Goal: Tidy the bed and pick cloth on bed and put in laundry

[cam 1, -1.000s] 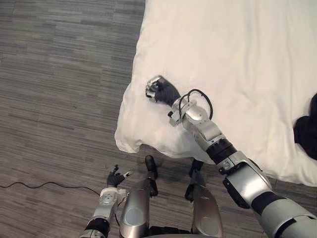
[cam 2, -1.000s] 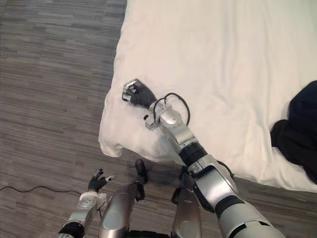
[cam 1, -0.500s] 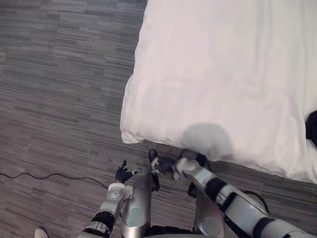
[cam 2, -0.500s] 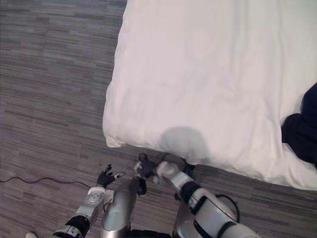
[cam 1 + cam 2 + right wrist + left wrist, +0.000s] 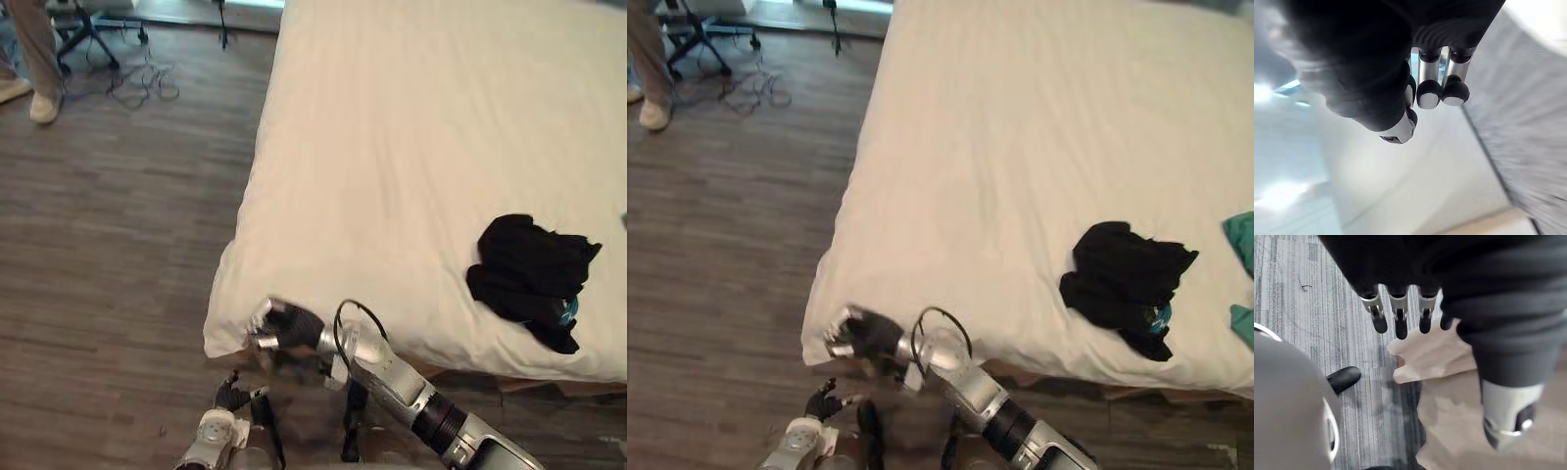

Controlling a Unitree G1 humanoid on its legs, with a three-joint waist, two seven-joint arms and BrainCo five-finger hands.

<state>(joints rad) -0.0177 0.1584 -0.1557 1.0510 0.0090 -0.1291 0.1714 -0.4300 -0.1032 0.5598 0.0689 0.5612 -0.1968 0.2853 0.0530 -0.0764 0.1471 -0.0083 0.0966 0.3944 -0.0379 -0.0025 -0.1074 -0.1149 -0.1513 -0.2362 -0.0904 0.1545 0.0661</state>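
Right hand: our right hand (image 5: 284, 328) sits at the lower centre-left of the head view, against the near corner of the bed. In its wrist view the fingertips (image 5: 1429, 94) are curled in and we see nothing between them.
Left hand: our left hand (image 5: 231, 397) hangs low at the bottom edge, fingers (image 5: 1400, 323) straight and loose, idle.
Bed: the wide white-sheeted bed (image 5: 392, 147) fills the upper right. Its surface looks smooth, with only the lower-left corner bunched beside the right hand.
Black cloth: the crumpled black cloth (image 5: 529, 274) lies on the bed at the right of the frame, near the front edge, well apart from both hands.
Teal cloth: a small teal cloth (image 5: 1242, 240) lies at the far right edge.
Floor: the grey wood-plank floor (image 5: 108, 245) runs up the left side, with a person (image 5: 29, 59) standing at the upper left.
Change: a second ago the right hand was fisted on the sheet, then dropped below the edge. Now it is at the corner, and our head has tipped up, bringing the black cloth into full view.
Meaning: we judge the tidying nearly finished, with the cloth pick-up next.
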